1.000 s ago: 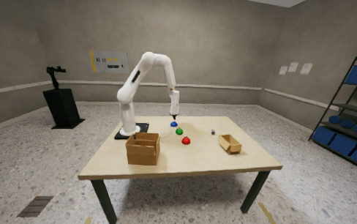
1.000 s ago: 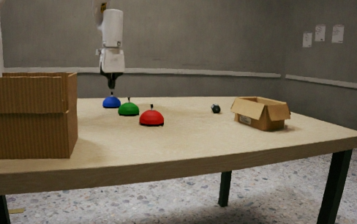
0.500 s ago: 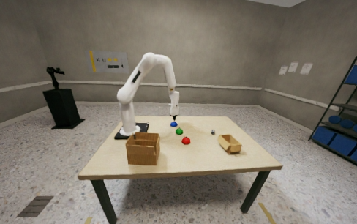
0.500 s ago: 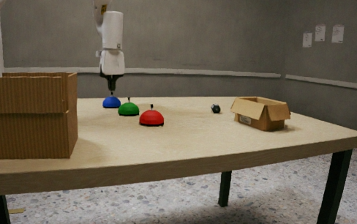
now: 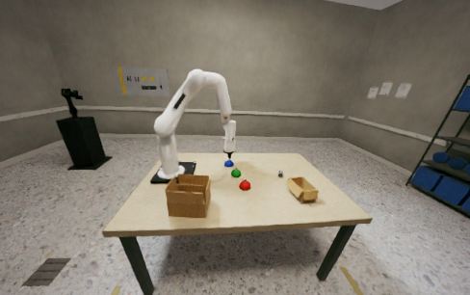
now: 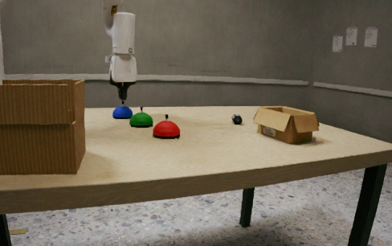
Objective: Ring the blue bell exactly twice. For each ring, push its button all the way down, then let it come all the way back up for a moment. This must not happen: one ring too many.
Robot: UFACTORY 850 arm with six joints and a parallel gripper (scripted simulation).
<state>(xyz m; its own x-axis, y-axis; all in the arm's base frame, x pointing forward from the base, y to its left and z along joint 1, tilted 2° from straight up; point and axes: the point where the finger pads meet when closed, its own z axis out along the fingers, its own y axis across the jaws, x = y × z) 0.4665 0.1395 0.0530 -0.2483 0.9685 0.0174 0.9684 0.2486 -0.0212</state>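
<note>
- A pale wooden table (image 6: 225, 161) on dark legs is standing over a speckled floor (image 6: 281, 209), taking up most of the room in front of me.
- Nearest on it, a tall corrugated cardboard box (image 6: 40, 129) is sitting at the left edge, with a smaller open carton (image 6: 286, 124) lying well apart on the right.
- A small dark object (image 6: 236, 119) is resting near that carton.
- Three dome-shaped bells are lining up in a diagonal row: the red bell (image 6: 166, 129) closest, the green bell (image 6: 140, 120) just behind it, and the blue bell (image 6: 122, 112) farthest back.
- The blue bell is a smooth, glossy dome sitting flat on the table near the arm's base plate (image 5: 189, 167).
- The gripper (image 6: 122, 96) is pointing straight down directly over the blue bell, its fingers pressed together on nothing, the tip at the bell's button; I cannot tell whether it is touching.
- Beyond, grey walls are closing the room, with a dark shelf rack (image 5: 435, 140) holding blue bins on the right and a black pedestal (image 5: 82, 140) on the left.
</note>
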